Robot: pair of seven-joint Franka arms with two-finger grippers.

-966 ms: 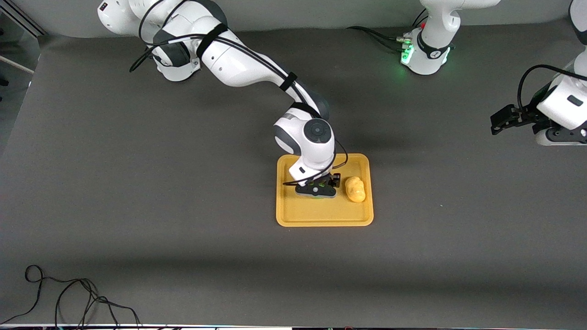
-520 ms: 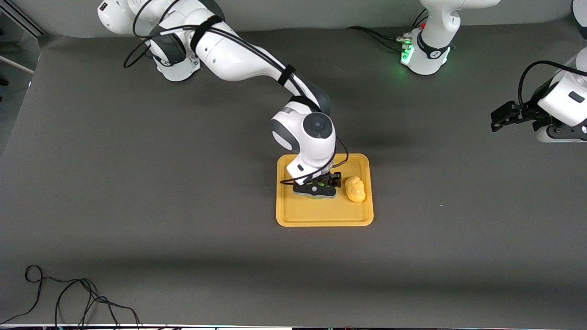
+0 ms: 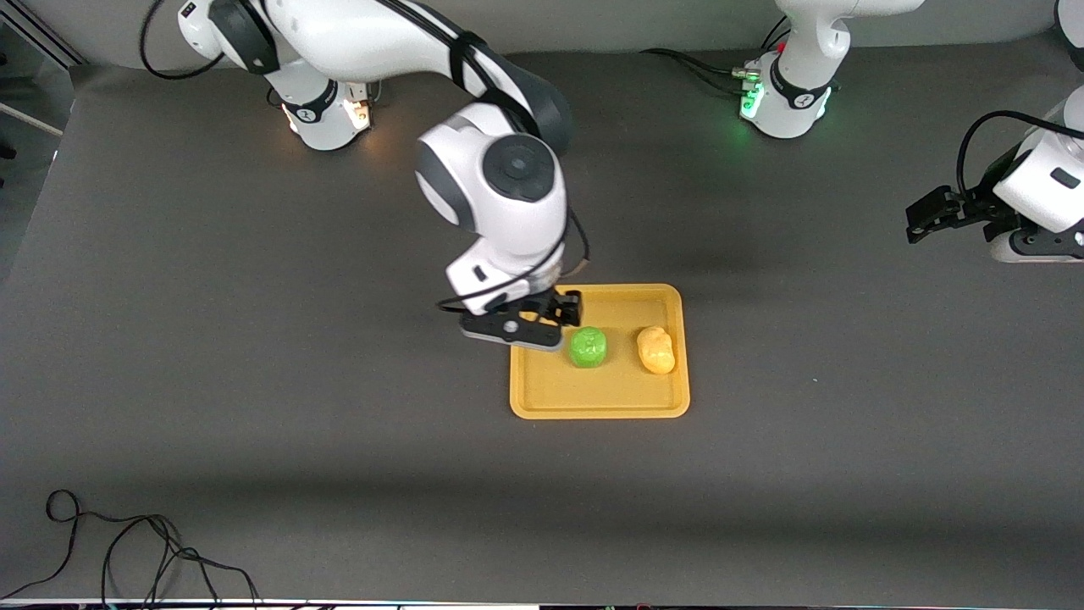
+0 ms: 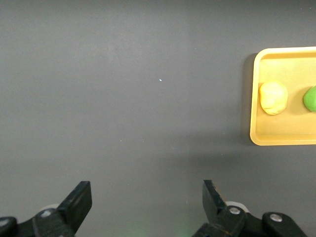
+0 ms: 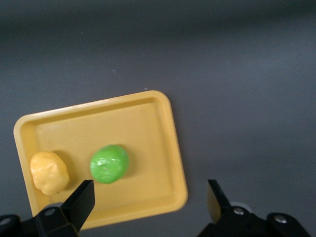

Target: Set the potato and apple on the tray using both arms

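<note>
The tray point(image 3: 601, 410) lies mid-table. The green apple point(image 3: 588, 347) and the yellow-tan potato point(image 3: 656, 350) rest on it side by side, apart, the potato toward the left arm's end. My right gripper point(image 3: 513, 329) is open and empty, up over the tray's edge at the right arm's end, beside the apple. The right wrist view shows its open gripper point(image 5: 150, 190) above the tray point(image 5: 163, 148), the apple point(image 5: 109, 163) and the potato point(image 5: 48, 172). My left gripper point(image 3: 1037, 247) is open and empty and waits over bare table. The left wrist view shows its gripper point(image 4: 145, 190), the tray point(image 4: 254, 118), the potato point(image 4: 273, 98) and the apple point(image 4: 310, 98).
A black cable point(image 3: 127, 551) lies coiled at the table's near corner at the right arm's end. The left arm's base point(image 3: 783, 102) glows green and the right arm's base point(image 3: 326, 119) glows orange at the table's back edge. Dark mat surrounds the tray.
My right gripper has let go of the apple, risen and moved toward the right arm's end, uncovering the apple on the tray. The left arm has barely moved.
</note>
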